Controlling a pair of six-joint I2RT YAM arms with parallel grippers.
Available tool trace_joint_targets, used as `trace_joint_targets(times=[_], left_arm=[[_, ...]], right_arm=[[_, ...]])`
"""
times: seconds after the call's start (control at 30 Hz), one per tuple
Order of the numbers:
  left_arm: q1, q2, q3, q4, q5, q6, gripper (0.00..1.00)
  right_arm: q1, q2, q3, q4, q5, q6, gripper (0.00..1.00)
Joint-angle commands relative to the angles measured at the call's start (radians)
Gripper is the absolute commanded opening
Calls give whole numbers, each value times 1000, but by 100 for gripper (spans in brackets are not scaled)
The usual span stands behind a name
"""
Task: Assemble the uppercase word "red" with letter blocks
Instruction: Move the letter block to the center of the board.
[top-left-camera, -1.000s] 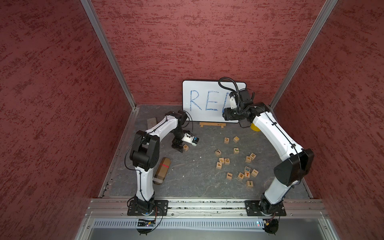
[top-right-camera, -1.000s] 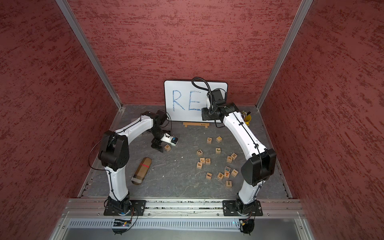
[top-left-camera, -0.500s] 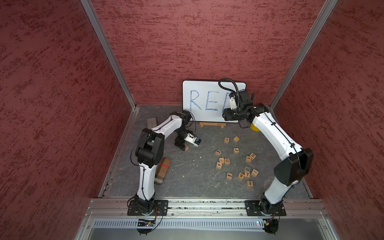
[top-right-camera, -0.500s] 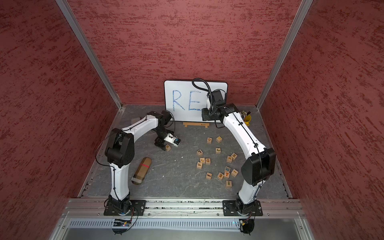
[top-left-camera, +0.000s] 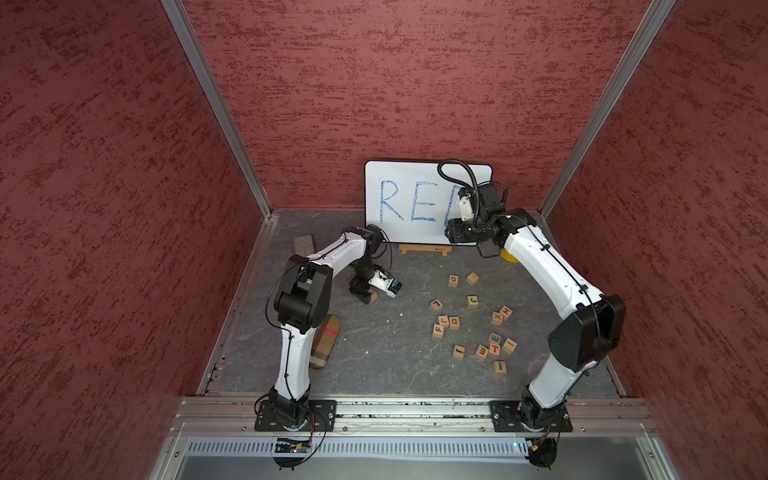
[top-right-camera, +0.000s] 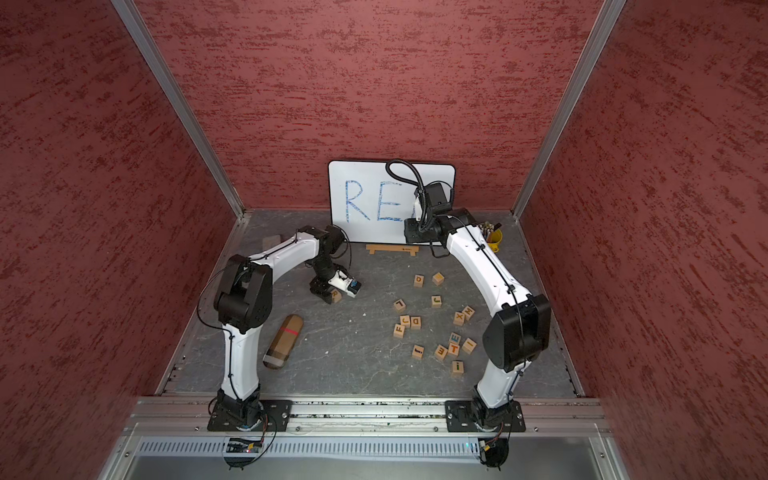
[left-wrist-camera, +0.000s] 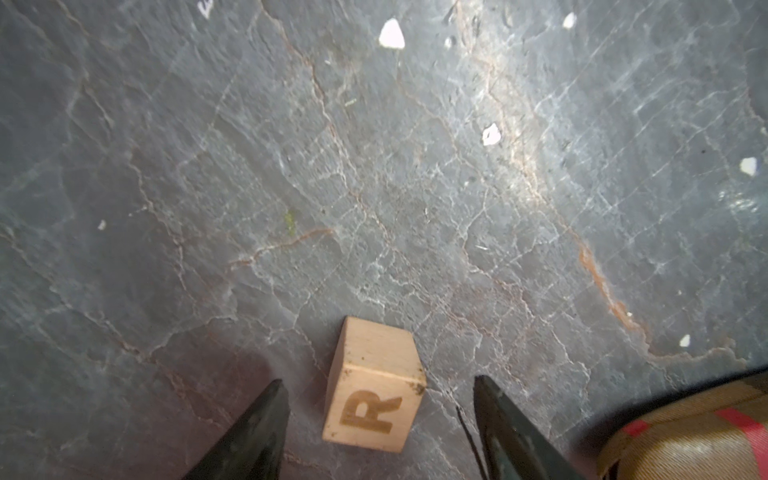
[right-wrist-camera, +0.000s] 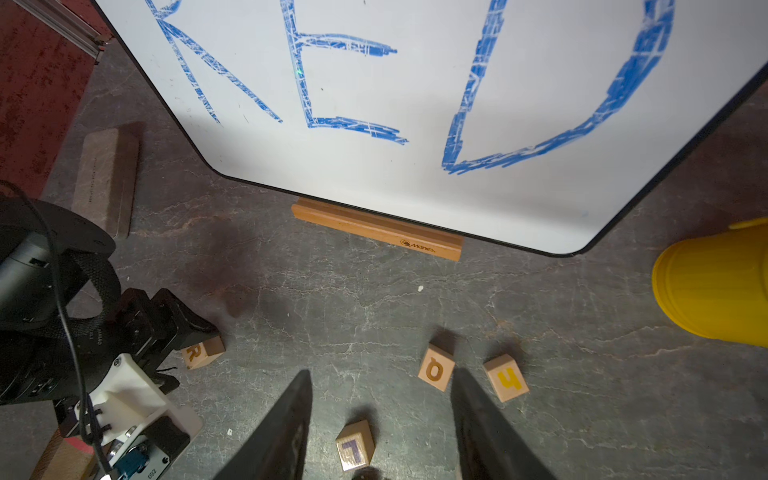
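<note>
- The left claw (left-wrist-camera: 378, 380) is down at the tabletop (left-wrist-camera: 374, 166), its jaws partly open and standing either side of the R block (left-wrist-camera: 374, 399). A gap shows on each side, so it has hold of nothing.
- The R block rests flat on the tabletop between those jaws, with its letter in plain view.
- A tan roll (top-left-camera: 326, 340) with a red stripe lies near the left claw, on the side toward that arm's base.
- A wooden rack (top-left-camera: 424, 249) lies beyond the left claw, at the foot of the white board (top-left-camera: 399, 183) and near the right claw.
- The D block (top-left-camera: 454, 322) lies well apart from both claws, just beside another cube.
- The E block (top-left-camera: 482, 352) sits in a cluster well apart from the right claw, toward that arm's base, just beside a T block (top-left-camera: 494, 350).
- The right claw (right-wrist-camera: 381, 371) hangs above the tabletop in front of the white board. Its jaws are apart with nothing between them.
- A yellow cup (top-left-camera: 509, 255) stands near the right claw, on its outer side.
</note>
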Motion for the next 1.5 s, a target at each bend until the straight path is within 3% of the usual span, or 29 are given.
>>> trace_joint_targets(times=[0.0, 0.4, 0.5, 1.17, 1.27, 1.47], left_arm=[[-12, 21, -13, 1, 5, -10, 69], [-11, 39, -33, 29, -26, -61, 65], [-9, 41, -33, 28, -33, -65, 58], [8, 57, -27, 51, -44, -89, 45], [13, 59, -24, 54, -43, -90, 32], [16, 63, -22, 58, -45, -94, 31]], right_arm=[[-10, -24, -14, 34, -9, -1, 56], [-24, -39, -41, 38, -9, -8, 55], [-26, -43, -42, 41, -9, -7, 55], [-31, -46, -60, 51, -11, -4, 55], [-33, -45, -60, 52, -15, -6, 54], [-33, -40, -62, 56, -18, -5, 54]])
